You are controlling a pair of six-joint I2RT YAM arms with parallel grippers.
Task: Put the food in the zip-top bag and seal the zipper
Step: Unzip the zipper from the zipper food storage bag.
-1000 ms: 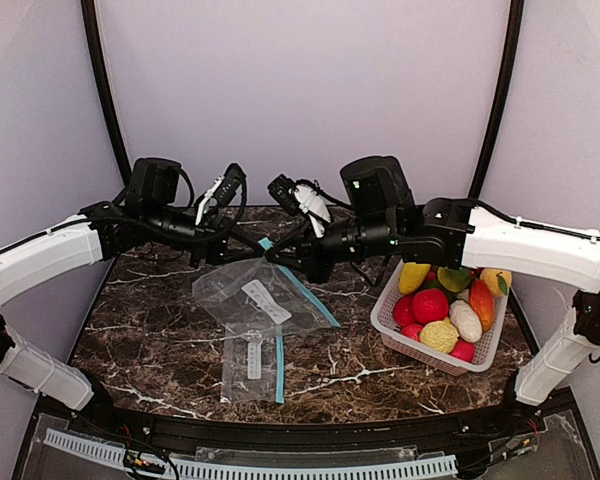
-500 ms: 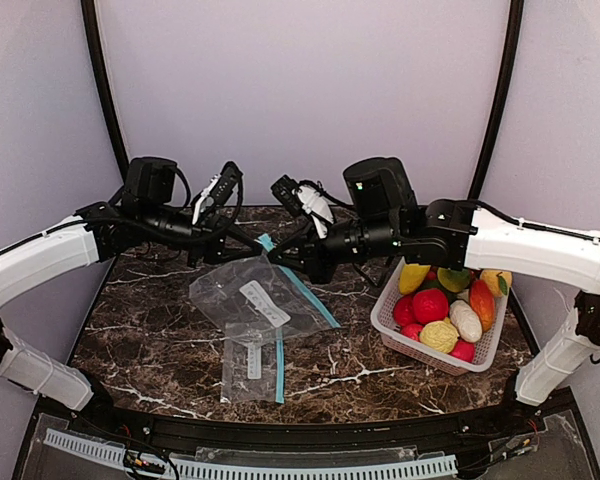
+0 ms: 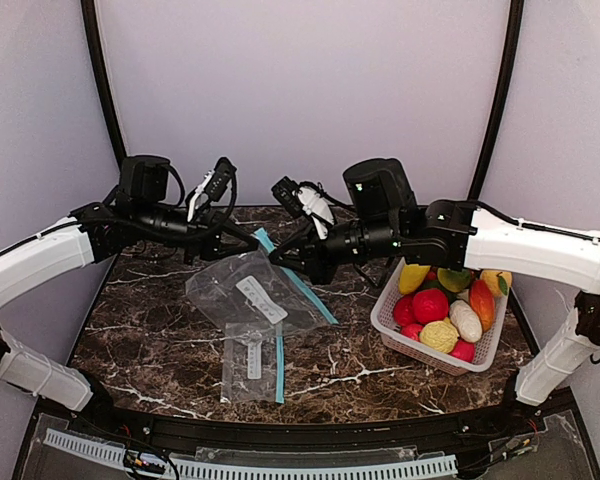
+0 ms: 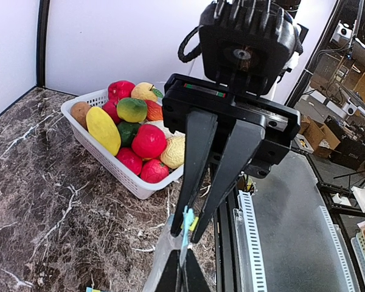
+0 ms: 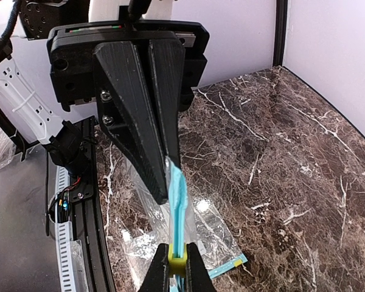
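A clear zip-top bag [image 3: 242, 295] with a blue zipper strip [image 5: 177, 207] hangs between my two grippers above the table's back middle. My left gripper [image 3: 255, 240] [image 4: 181, 255] is shut on the end of the blue strip. Just to its right, my right gripper [image 3: 273, 256] [image 5: 176, 255] is shut on the yellow slider [image 5: 177, 260] [image 4: 195, 224]. The two sets of fingers point at each other, nearly touching. The food [image 3: 430, 305] [image 4: 149, 141], red, yellow, green and orange toy fruits, is piled in a white slotted basket [image 3: 395, 335] [image 4: 103, 157] at the right.
A second clear bag [image 3: 252, 365] [image 5: 216, 243] with a blue zipper lies flat on the dark marble table [image 3: 150, 340], in front of the held bag. Black frame posts stand at the back corners. A perforated rail runs along the near edge.
My left gripper has drawn a little to the left and back, taking the bag with it. The right gripper has barely moved, so the blue strip between them is longer.
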